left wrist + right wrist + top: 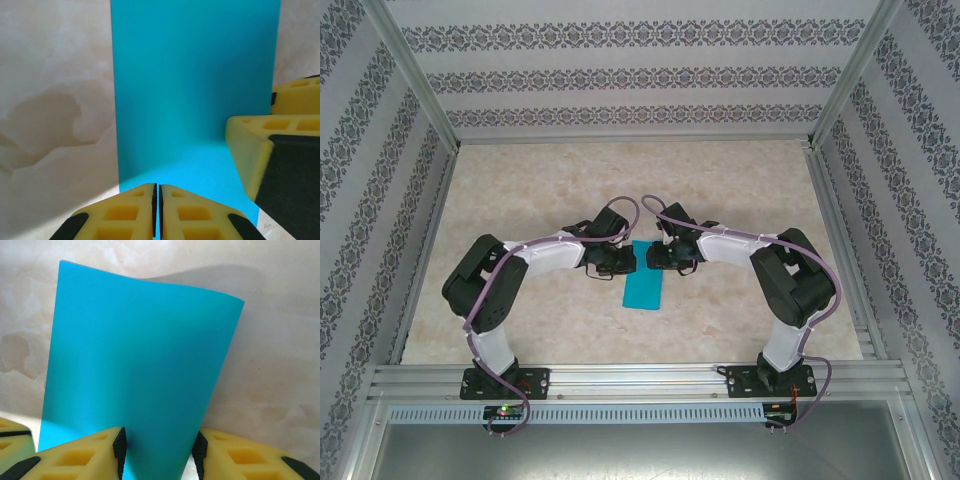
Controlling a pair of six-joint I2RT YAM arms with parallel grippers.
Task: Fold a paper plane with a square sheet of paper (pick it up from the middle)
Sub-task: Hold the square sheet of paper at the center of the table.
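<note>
The square sheet of paper [644,288] lies folded into a narrow teal rectangle on the marble table, between the two grippers. My left gripper [619,262] sits at the sheet's left side. In the left wrist view the jaws [157,187] are shut over the paper [195,90], with only a hairline of teal between the pads; whether they pinch it I cannot tell. My right gripper [659,258] is on the right side. Its jaws [160,440] stand open above the paper [140,350], whose far edge bows upward. The right gripper's yellow fingers [250,145] appear close by in the left wrist view.
The beige marble tabletop [740,190] is bounded by aluminium rails [620,375] in front and patterned walls on three sides. Both arms bend inward, wrists nearly meeting over the paper. A yellow fingertip [12,440] of the left gripper shows at the lower left of the right wrist view.
</note>
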